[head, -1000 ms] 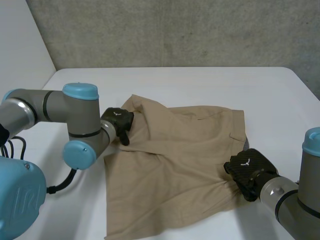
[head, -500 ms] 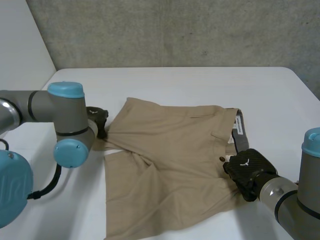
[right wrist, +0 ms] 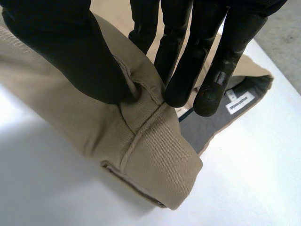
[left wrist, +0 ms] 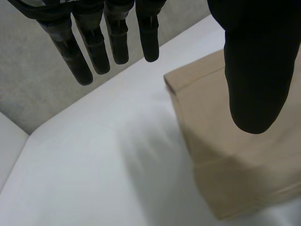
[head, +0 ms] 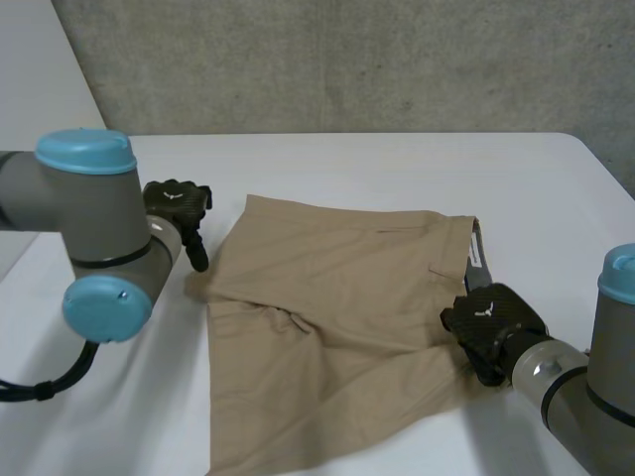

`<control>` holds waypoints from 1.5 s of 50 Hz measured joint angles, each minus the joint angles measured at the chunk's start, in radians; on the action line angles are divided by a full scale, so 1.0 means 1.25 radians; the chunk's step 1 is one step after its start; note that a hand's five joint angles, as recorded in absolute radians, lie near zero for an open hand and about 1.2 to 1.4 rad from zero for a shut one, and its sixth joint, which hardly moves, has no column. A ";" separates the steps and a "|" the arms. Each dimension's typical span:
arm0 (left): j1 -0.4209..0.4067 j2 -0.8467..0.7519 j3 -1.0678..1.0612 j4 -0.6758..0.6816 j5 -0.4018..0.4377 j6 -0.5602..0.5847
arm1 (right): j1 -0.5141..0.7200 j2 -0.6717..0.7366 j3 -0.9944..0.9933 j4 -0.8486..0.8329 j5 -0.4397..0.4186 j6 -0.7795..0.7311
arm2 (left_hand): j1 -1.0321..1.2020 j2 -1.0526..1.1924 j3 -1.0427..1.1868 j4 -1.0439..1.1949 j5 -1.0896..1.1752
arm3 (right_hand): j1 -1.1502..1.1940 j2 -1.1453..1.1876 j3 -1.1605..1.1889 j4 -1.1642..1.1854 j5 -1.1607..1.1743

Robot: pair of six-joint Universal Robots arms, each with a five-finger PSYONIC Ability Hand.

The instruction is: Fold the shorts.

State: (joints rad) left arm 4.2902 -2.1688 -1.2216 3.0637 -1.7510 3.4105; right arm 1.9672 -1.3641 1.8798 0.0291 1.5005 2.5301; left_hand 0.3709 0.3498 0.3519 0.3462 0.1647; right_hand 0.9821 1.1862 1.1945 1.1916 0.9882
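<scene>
**Right hand pinches the waistband, left hand hangs open at the far-left corner**

The tan shorts (head: 337, 317) lie spread across the middle of the white table (head: 397, 164), mostly flat. There is a small rumple of creases left of centre, and the near-left leg runs down towards the near edge. A grey concrete wall (head: 347, 59) stands behind the far side of the table.

On the right, the right hand (head: 491, 325) sits on the right edge of the shorts, at the waistband (right wrist: 155, 150). Its wrist view shows a real grip: the thumb (right wrist: 70, 52) presses down on the outside of the cloth while the fingers (right wrist: 188, 56) come against it from the other side. The seam and a thick fold of tan fabric are pinched between them. Just beyond the fingertips the grey inner lining shows, with a white label (right wrist: 240, 101) stitched on it.

On the left, the left hand (head: 177, 201) is just beside the far-left corner of the shorts, over bare table. In its wrist view its fingers (left wrist: 96, 47) are straight and spread, the thumb (left wrist: 256, 70) is held apart from them, and nothing is held between them. The folded corner of the shorts lies below the thumb. Whether any fingertip touches the cloth cannot be told.
</scene>
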 measured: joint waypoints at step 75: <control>-0.311 0.250 -0.406 -0.070 -0.007 -0.290 | -0.005 0.093 -0.118 -0.100 0.001 0.256 | 0.606 0.675 0.667 0.682 0.655 | 0.005 0.000 0.000 0.000 0.000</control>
State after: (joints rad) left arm 3.9012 -1.8566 -1.7289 2.9758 -1.7603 3.0475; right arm 1.9607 -1.2480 1.7319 -0.0953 1.5020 2.8498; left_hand 1.1285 1.1936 1.1858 1.1981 0.9831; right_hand 0.9880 1.1861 1.1945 1.1917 0.9882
